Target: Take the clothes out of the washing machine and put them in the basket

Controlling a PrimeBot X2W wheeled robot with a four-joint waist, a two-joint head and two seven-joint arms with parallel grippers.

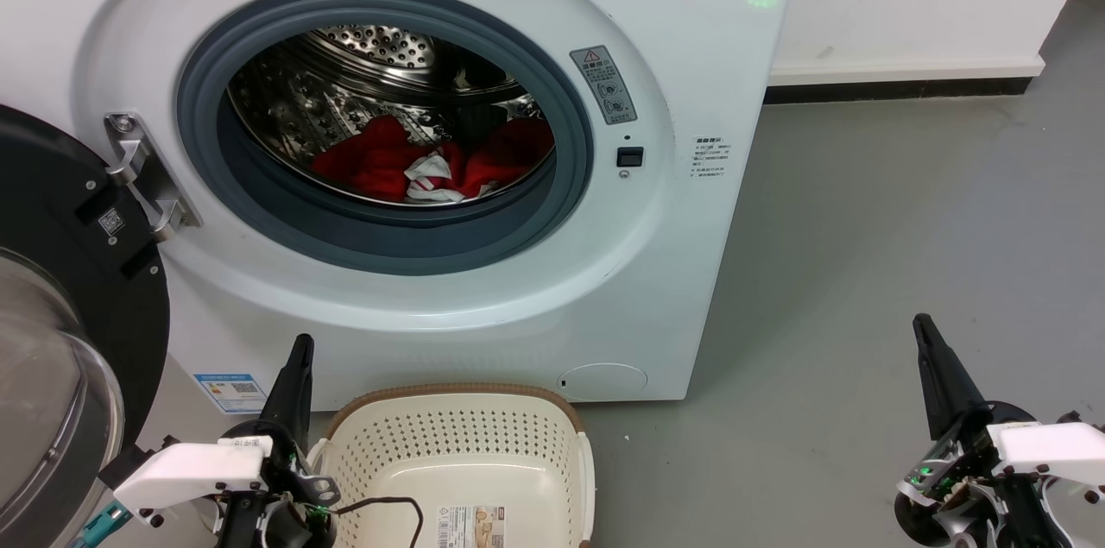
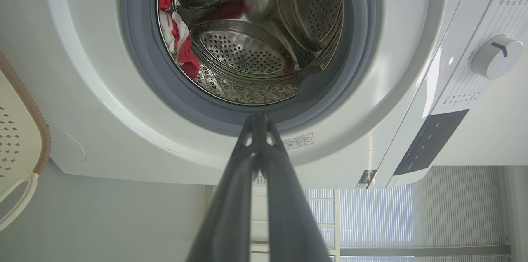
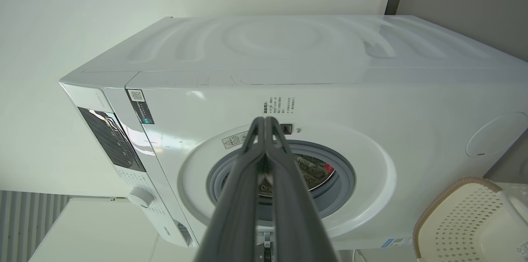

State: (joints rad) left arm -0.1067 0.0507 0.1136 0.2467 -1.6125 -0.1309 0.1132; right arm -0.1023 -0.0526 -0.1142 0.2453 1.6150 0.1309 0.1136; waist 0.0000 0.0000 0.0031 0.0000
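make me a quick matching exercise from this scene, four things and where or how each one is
Things:
1. clothes
2. basket
3. door
4. right gripper

Places or states:
a. on the floor, right in front of the washing machine
b. swung open at the left of the head view
c. lying low in the steel drum
d. fingers shut, over bare floor to the right of the machine

Pairs: 1-c, 2-a, 3-b, 4-d
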